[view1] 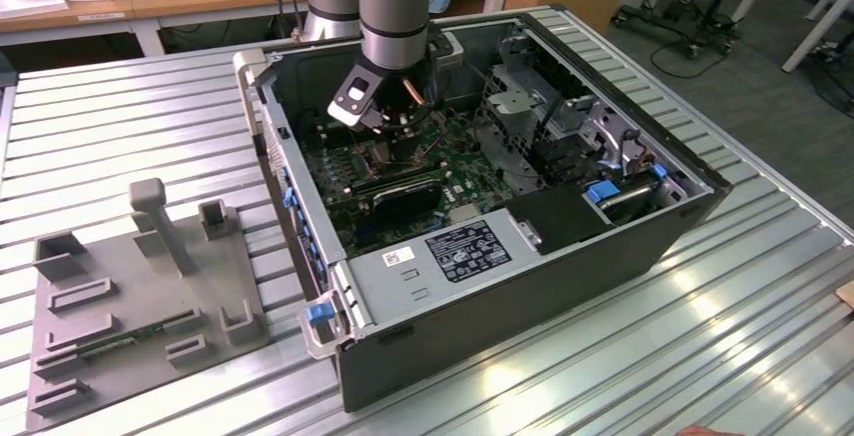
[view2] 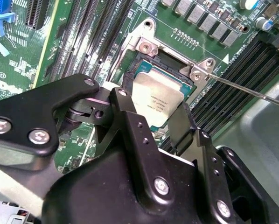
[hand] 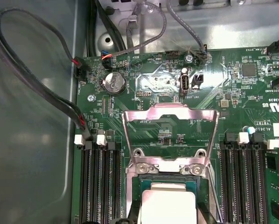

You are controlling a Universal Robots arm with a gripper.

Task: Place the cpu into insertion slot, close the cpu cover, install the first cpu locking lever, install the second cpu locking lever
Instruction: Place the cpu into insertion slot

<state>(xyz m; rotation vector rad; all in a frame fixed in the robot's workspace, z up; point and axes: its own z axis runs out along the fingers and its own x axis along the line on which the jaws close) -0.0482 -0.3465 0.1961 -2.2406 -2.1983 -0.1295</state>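
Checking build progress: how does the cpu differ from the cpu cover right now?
The cpu is a solid pale silvery square; the cpu cover is a metal frame with an open middle. The cpu lies at the insertion slot; the cpu cover is swung open, away from it. The cpu cover's outline is wider than the cpu. Both are squarish grey metal.

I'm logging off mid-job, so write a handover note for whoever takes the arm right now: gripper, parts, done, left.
Gripper: shut on the cpu, fingers on two opposite edges.
Cpu: at the insertion slot; I cannot tell if it is fully seated.
Cpu cover: swung open, away from the socket.
Locking lever: unlatched, sticking out from a socket corner.
Done: cpu brought to the slot.
Left: cover not closed, neither lever latched.
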